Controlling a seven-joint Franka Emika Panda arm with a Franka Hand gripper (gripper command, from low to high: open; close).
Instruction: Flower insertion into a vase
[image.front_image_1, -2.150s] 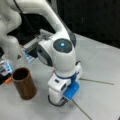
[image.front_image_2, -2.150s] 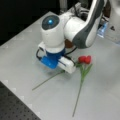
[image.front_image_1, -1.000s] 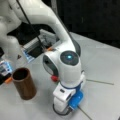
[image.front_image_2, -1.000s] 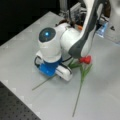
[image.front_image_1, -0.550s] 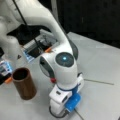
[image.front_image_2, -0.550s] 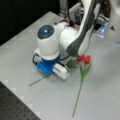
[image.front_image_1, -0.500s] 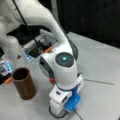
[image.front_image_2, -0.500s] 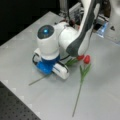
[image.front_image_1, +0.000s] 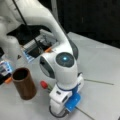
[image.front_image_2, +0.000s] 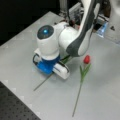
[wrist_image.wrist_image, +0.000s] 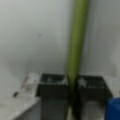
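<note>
In the wrist view my gripper (wrist_image.wrist_image: 72, 85) is shut on a green flower stem (wrist_image.wrist_image: 76, 40) that runs up between the two dark pads (wrist_image.wrist_image: 51, 83). In both front views the hand sits low on the table and hides the fingers. The held stem (image.front_image_2: 43, 82) pokes out from under it, also seen as a thin stem (image.front_image_1: 83, 113). A second flower with a red bud (image.front_image_2: 86, 59) lies loose on the table beside the hand. The brown vase (image.front_image_1: 23, 87) stands upright at a front view's left, with a red bud (image.front_image_1: 44, 84) between it and the hand.
Boxes and electronics (image.front_image_1: 37, 48) crowd the back of the table behind the arm. The large white arm (image.front_image_2: 82, 30) reaches over the middle. A dark perforated board (image.front_image_2: 15, 107) edges the grey tabletop (image.front_image_2: 105, 95) in a front view's bottom left.
Over the last two seconds the hand came down onto the stem lying on the table. In the last half second it has barely moved. The loose flower and the vase stayed put.
</note>
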